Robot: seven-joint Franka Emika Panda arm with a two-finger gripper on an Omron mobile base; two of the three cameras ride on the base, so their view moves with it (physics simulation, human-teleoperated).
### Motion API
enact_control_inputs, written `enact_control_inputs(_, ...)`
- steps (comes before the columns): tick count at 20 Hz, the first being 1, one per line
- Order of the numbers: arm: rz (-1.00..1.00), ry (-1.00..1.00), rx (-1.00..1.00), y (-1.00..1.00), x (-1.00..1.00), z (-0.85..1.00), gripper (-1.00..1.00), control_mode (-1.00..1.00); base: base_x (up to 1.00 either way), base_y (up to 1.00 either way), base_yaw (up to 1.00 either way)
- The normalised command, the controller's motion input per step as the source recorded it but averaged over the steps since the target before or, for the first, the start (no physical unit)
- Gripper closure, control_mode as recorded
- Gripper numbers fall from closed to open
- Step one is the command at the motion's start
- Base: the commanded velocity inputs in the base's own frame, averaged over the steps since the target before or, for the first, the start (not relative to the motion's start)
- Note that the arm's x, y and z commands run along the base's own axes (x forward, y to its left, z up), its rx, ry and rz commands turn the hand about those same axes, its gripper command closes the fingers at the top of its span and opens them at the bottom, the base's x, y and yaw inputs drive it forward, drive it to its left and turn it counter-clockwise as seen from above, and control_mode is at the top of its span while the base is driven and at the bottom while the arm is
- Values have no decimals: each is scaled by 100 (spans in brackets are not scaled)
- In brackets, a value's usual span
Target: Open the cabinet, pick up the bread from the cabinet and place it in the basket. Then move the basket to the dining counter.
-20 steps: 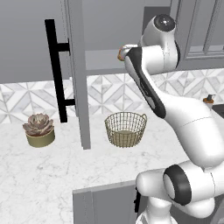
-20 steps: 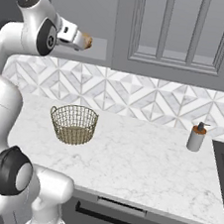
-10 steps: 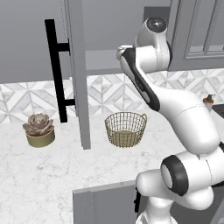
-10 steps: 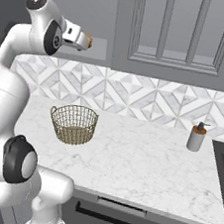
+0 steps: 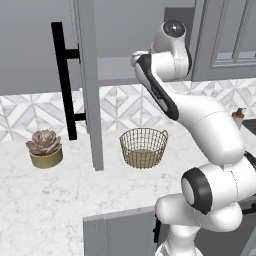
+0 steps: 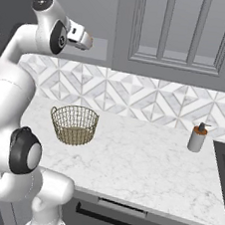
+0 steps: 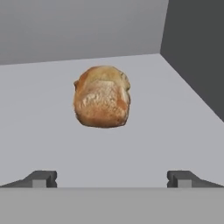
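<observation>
The bread, a small golden-brown loaf, lies on the grey shelf inside the cabinet. My gripper is open just short of it, level with the shelf, one fingertip low on each side and nothing between them. The cabinet door stands swung open, edge-on, with its black bar handle to its left. My hand reaches into the cabinet opening. Below it on the marble worktop stands the wire basket with nothing in it. The dining counter is out of view.
A potted succulent sits left of the open door. A soap dispenser stands at the right near a dark sink. The cabinet's dark side wall rises to the right of the bread.
The arm has straightened upward and the hand has pushed further into the cabinet. The bread's brown tip, seen beside the hand before, is hidden behind it in the base views.
</observation>
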Motion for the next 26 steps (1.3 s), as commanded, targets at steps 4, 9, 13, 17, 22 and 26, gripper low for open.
enact_control_inputs(4,0,0,0,5,29,-4,-100,-100,0,0,0)
enact_control_inputs(9,0,0,0,9,35,-9,-100,-100,0,0,0)
enact_control_inputs(13,0,0,0,1,38,-1,-100,-100,0,0,0)
enact_control_inputs(17,0,0,0,0,34,0,-100,-100,0,0,0)
enact_control_inputs(22,0,0,0,0,34,0,-100,-100,0,0,0)
enact_control_inputs(26,0,0,0,0,27,-4,-100,-100,0,0,0)
